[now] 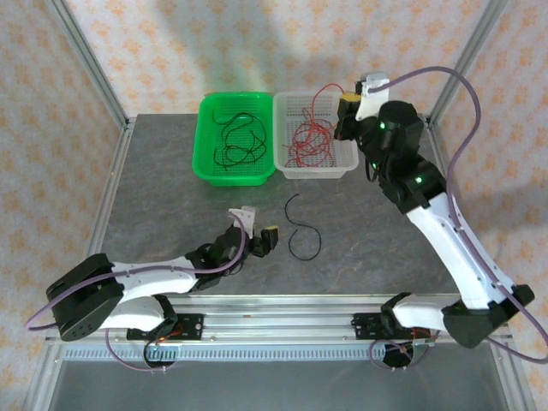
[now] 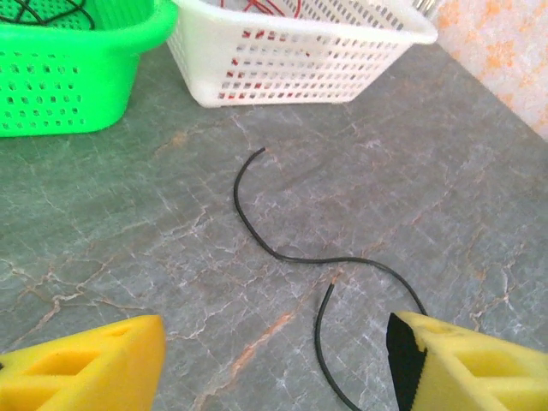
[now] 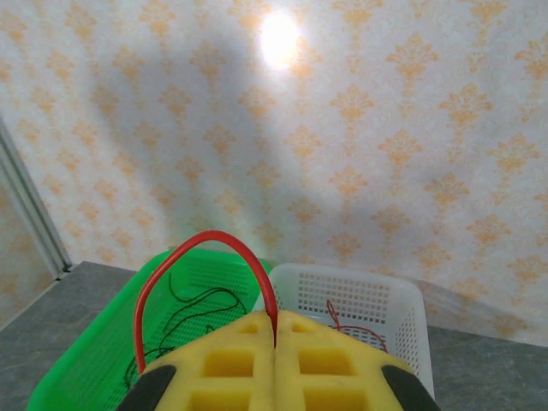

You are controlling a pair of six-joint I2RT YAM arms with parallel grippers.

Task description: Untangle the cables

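grey stone bench: black cable (image 2: pixel 282 255) lies just right of the left gripper (image 1: pixel 257 228), jaws open, running near to far. right gripper (image 3: pixel 274 330), jaws closed on a red cable (image 3: pixel 205 234), hangs over the white basket (image 1: pixel 315 174).

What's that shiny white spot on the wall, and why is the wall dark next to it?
Right wrist view: the spot is glare from a light on the wallpaper, with a soft grey shadow beside it. Top external view: a similar shadow falls on the back wall.
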